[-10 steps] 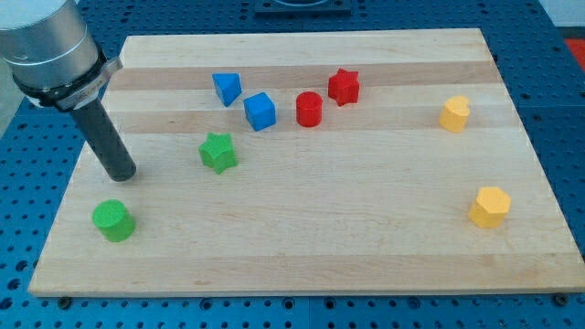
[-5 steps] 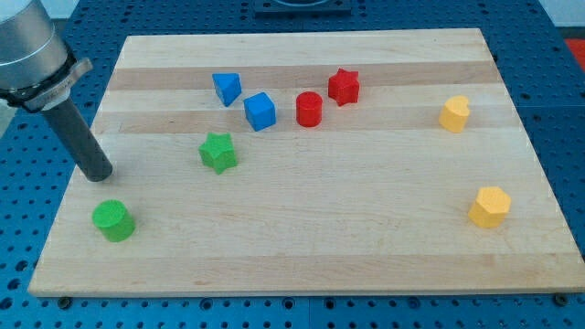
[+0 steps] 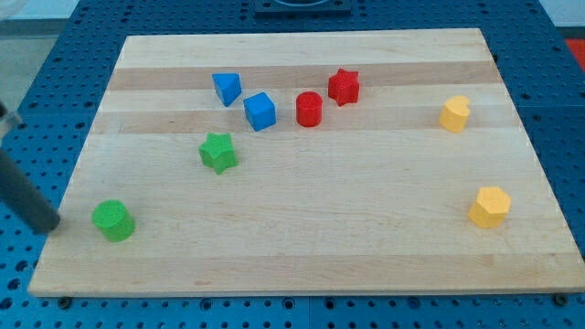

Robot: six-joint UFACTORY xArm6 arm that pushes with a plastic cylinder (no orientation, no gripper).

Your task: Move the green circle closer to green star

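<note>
Near board's left edge — my tip [image 3: 47, 223] just beside upright green circle [image 3: 113, 220]; green star [image 3: 218, 152] apart.

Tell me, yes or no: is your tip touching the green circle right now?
No: my tip sits at the board's left edge, left of the green circle, with bare wood showing between them.

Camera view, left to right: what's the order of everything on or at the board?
My tip → green circle → green star → blue triangle → blue cube → red cylinder → red star → yellow heart-like block → yellow hexagon.
</note>
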